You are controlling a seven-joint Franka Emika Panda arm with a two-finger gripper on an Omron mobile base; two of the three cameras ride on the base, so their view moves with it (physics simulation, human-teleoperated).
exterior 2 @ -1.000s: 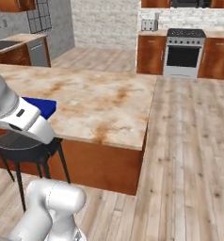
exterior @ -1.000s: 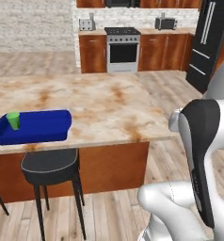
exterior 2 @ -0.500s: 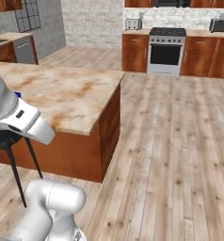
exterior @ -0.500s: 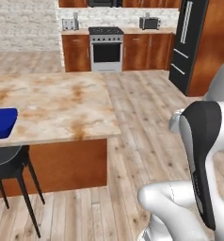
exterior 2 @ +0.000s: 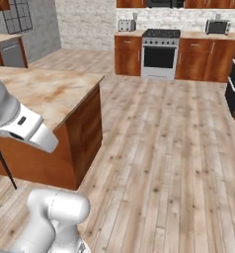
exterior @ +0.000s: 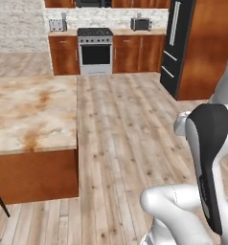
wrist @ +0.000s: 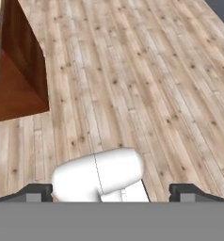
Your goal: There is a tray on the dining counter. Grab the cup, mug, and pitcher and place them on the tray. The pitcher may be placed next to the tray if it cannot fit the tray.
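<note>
Base swung right: dining counter (exterior: 29,115) now at 10 o'clock, tray gone from view; gripper (wrist: 111,190) jaws spread, empty.

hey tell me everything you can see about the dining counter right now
The dining counter is a long island with a beige marble-look top veined in rusty brown, set on a reddish wood base with flat panelled sides. It stands on the pale plank floor, its squared end corner facing the open aisle toward the stove. In the right base view a thin dark stool leg stands against its near side. The part of the top in view is bare.
</note>
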